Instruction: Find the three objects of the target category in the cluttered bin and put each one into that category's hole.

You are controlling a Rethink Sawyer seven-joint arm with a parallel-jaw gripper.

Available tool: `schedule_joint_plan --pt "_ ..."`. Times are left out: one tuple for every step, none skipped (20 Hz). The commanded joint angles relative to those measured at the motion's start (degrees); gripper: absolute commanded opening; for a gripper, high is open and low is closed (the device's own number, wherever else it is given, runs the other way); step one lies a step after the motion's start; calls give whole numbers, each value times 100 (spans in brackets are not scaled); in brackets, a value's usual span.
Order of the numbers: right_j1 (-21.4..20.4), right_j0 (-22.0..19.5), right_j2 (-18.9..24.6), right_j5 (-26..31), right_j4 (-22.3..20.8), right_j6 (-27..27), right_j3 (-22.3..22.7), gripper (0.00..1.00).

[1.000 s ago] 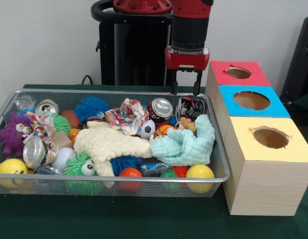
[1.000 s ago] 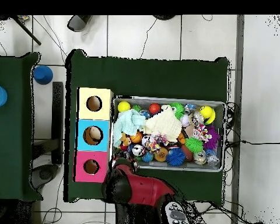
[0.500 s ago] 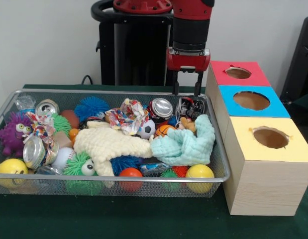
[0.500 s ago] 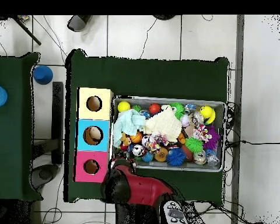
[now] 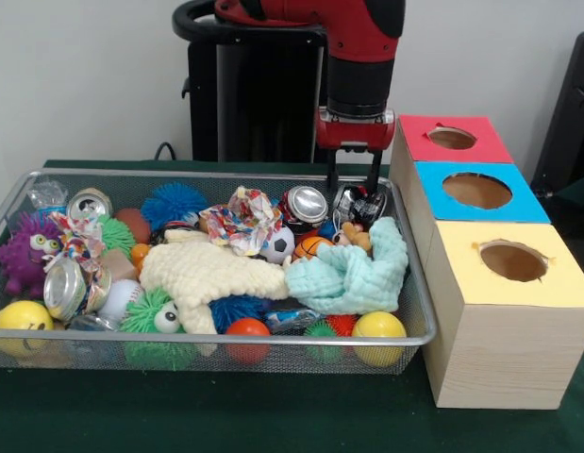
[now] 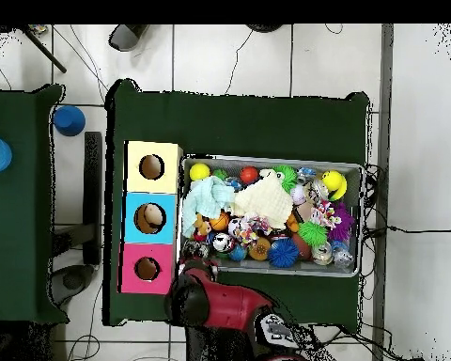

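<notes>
At bin's [image 5: 419,311] back corner beside red box [image 5: 452,140]: squashed dark can [image 5: 360,204], lying on heap. Pincer [image 5: 352,185] right above it, fingers apart, one each side. Step, I think: reaching for can. Next: go lower, squeeze, lift, carry to right hole. Which hole, can't tell.

I see my arm [image 5: 353,28] as a glossy red shell over a black cylindrical wrist, ending in a red block that carries the tool [image 5: 351,176] with two thin black fingers.
</notes>
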Motion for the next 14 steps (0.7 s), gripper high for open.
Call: schedule_joint_plan --pt "420 -41 180 -649 -40 954 -860 100" --pt "421 -49 186 -685 -53 951 -857 100" --pt "421 -48 184 -702 -49 952 -854 100" --pt "433 -33 170 -739 -41 954 -857 100" --pt "445 -18 155 -777 -33 956 -860 100" --pt "479 5 134 -826 -22 958 -874 100" --pt "510 17 122 -870 -21 955 -887 100" --pt "541 28 111 -914 -21 953 -900 100" --pt "572 54 87 -974 -23 950 -913 100" --pt "604 81 64 -1035 -24 947 -926 100" --pt "621 96 51 -1055 -7 955 -927 100" --pt "639 112 39 -1074 9 963 -927 100" --pt "631 102 49 -1083 5 966 -924 100" --pt "590 88 69 -1085 -6 962 -930 100"
